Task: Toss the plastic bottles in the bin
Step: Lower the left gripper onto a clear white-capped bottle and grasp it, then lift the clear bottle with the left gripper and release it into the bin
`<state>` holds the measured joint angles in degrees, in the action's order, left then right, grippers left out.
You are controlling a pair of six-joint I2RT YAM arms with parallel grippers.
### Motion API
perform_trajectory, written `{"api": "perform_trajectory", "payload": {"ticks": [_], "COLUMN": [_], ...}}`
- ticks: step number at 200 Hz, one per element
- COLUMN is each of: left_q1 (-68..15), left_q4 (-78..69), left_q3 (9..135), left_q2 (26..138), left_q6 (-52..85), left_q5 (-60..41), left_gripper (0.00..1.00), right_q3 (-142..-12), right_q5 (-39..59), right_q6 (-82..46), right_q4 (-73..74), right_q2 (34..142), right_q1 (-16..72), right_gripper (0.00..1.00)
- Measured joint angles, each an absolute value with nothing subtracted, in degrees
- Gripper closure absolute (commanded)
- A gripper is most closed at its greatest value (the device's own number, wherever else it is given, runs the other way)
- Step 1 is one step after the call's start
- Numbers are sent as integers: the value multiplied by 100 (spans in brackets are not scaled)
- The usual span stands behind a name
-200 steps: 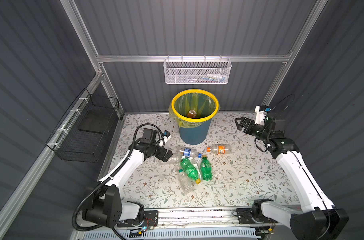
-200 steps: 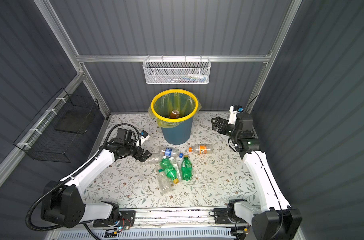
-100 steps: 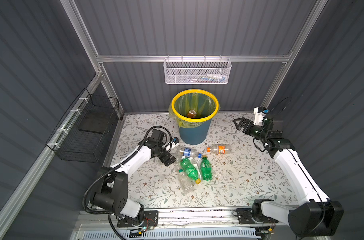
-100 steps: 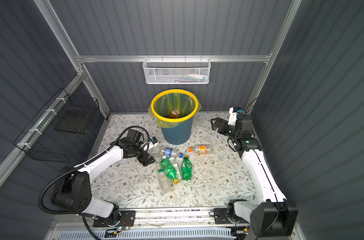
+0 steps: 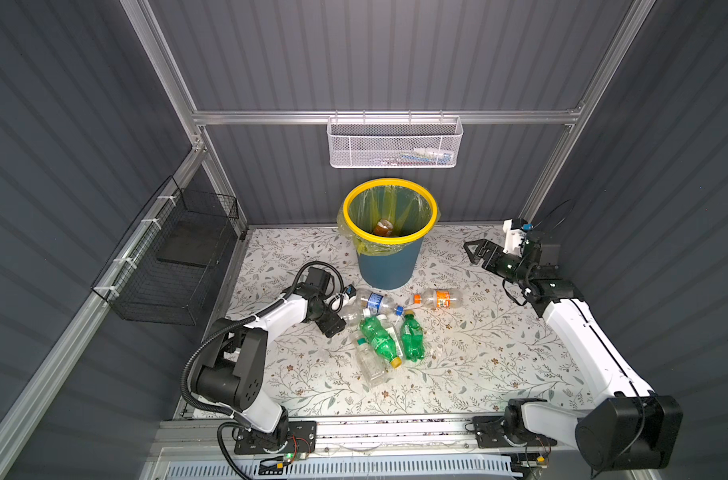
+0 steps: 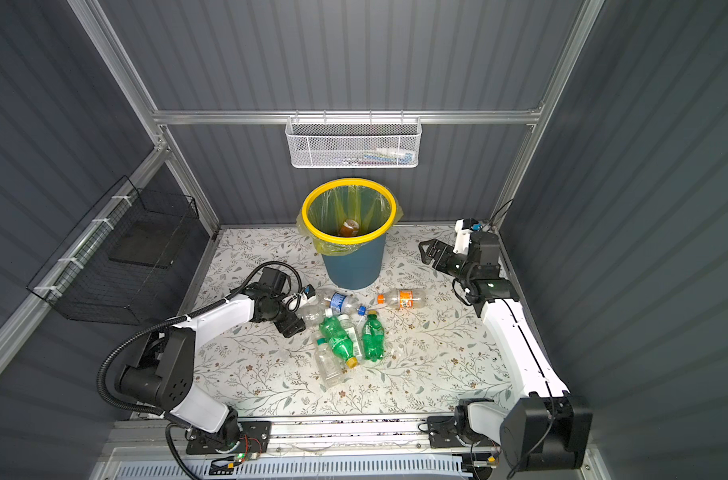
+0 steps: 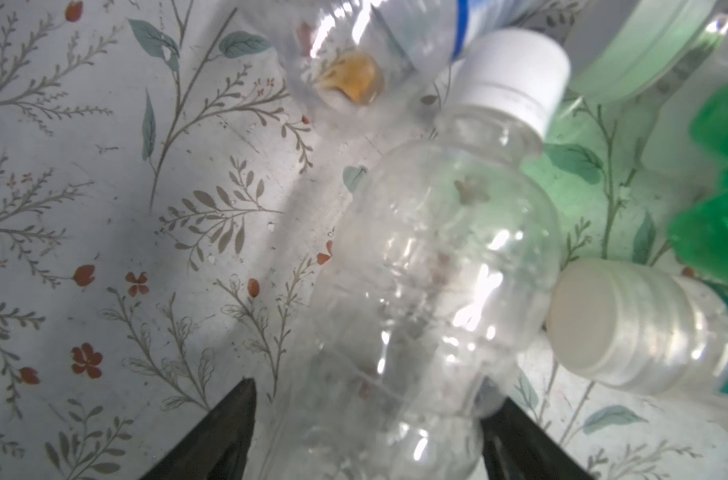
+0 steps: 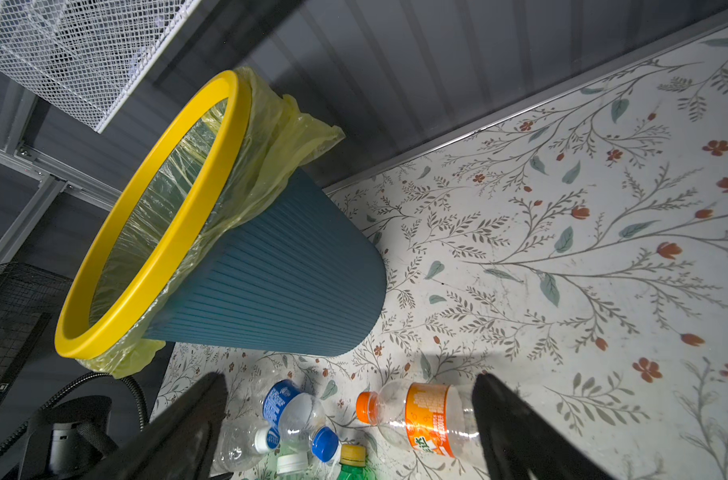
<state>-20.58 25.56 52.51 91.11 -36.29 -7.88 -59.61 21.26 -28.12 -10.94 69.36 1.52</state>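
At the front of the floral desk (image 5: 478, 353) a loose heap of plastic bottles (image 5: 389, 332) is found. A clear ribbed bottle (image 5: 370, 365) with a pale cap lies against two crinkled green bottles (image 5: 378, 338).

Just behind, the left tool (image 7: 368, 395) is set astride a white-capped bottle (image 7: 437, 257), with one dark jaw on each side of its waisted, thin-walled body. Whether the wall is already pressed cannot be told. The squeeze is best kept gentle and placed on the waist, since such smooth, springy plastic is likely to buckle or slip out. A straight upward lift is advised, because the neighbours crowding its cap and shoulder could be dragged along.

Further back a blue-labelled bottle (image 5: 374, 300) and an orange-labelled bottle (image 5: 439, 298) are laid on their sides. Behind them the bin (image 5: 385, 266) stands upright, ribbed dark blue with a glossy yellow rim and a filmy liner. One brown bottle (image 5: 382, 227) is lodged inside.

Near the far right corner, the right tool (image 8: 349, 380) is held empty with its jaws wide apart.
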Motion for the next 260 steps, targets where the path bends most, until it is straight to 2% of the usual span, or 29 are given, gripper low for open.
{"api": "perform_trajectory", "payload": {"ticks": [101,136,168,213,240,260], "left_q1": [-2058,-2060,-2071,-2134,-2134,-2134], "left_q4": [2425,2383,2303,2132,2069,2034], "left_q3": [4670,4528,4602,4915,4921,4921], "left_q2": [8296,8206,8335,8954,9091,9078], "left_q6": [-3706,-3658,-3647,-3712,-3730,-3741], "left_q5": [-521,-513,-537,-532,-530,-532], "left_gripper": [35,19,18,28,42,49], "right_q3": [-5795,-5763,-5747,-5719,-5693,-5690], "right_q5": [2143,2150,2169,2185,2182,2180], "right_q6": [-2921,-2961,-3002,-3068,-3068,-3068], "right_q4": [-976,-952,-917,-888,-884,-882], "right_q2": [6938,6938,6938,6938,6938,6938], "right_q1": [106,106,106,106,106,106], "right_gripper": [8,8,8,8,9,9]}}
